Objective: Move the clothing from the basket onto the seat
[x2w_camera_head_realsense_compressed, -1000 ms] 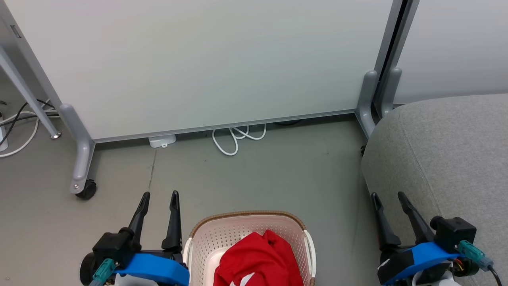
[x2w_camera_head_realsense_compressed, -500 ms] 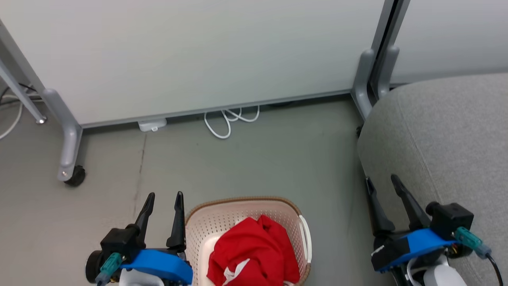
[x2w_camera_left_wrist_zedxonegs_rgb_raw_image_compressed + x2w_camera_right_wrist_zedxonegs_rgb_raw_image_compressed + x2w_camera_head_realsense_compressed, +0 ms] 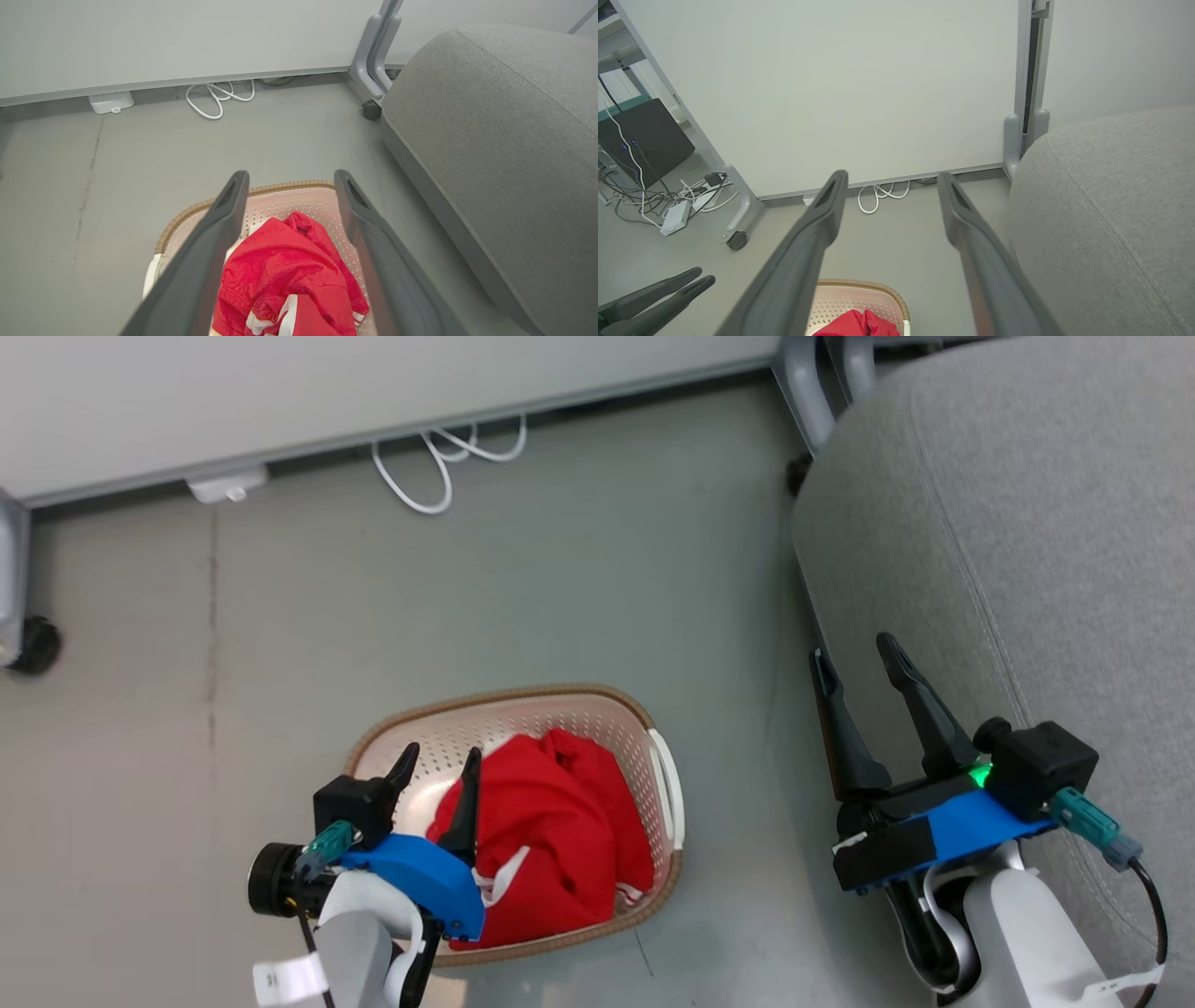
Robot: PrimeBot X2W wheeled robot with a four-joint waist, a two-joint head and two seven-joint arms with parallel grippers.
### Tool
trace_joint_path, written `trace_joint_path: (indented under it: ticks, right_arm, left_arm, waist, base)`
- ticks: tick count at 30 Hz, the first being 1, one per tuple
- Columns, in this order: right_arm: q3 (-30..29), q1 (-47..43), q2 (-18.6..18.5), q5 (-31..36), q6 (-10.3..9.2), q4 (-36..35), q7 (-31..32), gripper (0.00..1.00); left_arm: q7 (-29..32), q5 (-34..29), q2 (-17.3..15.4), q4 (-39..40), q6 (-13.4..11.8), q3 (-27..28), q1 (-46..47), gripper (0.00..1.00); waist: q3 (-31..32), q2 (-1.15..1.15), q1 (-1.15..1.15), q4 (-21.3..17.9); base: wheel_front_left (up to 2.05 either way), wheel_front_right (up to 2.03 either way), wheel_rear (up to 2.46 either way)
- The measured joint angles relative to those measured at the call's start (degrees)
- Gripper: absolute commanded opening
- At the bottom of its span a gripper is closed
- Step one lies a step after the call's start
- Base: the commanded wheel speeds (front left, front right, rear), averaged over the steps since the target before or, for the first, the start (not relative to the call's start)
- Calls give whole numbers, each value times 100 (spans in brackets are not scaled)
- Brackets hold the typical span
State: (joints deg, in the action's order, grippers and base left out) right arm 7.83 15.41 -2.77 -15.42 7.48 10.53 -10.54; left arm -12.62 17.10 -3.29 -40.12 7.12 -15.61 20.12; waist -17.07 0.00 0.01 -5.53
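Above basket, left end effector spread, empty

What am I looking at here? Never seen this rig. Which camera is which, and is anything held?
A wheeled two-armed robot. One picture comes from its head camera, looking down; the other two from a camera on each wrist, looking along that arm's two dark fingers. On the grey floor stands a cream laundry basket holding red clothing with white trim; a grey sofa seat is to its right. The left gripper hovers open over the basket, the right gripper open beside the seat. Nothing is held.
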Motion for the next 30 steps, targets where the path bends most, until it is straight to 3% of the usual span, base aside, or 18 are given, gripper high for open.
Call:
trace_joint_path:
  ticks: [9, 15, 30]
  right_arm:
    - [301, 230, -2, -143, 0, -63, -135, 100]
    - [586, 345, -3, -299, 0, -91, -224, 100]
    - [691, 532, -4, -377, 0, -485, -376, 100]
  left_arm:
    - [304, 312, -8, -1248, 9, -570, 722, 100]
    - [558, 511, -224, -1785, 32, -921, 1133, 100]
    - [1004, 662, -432, -2911, -35, -1084, 2029, 100]
  waist:
    - [-775, 0, 0, -477]
    - [-1222, 0, 0, -766]
    - [-2240, 0, 0, -1152]
  base:
    - [0, 0, 0]
    - [0, 0, 0]
    - [0, 0, 0]
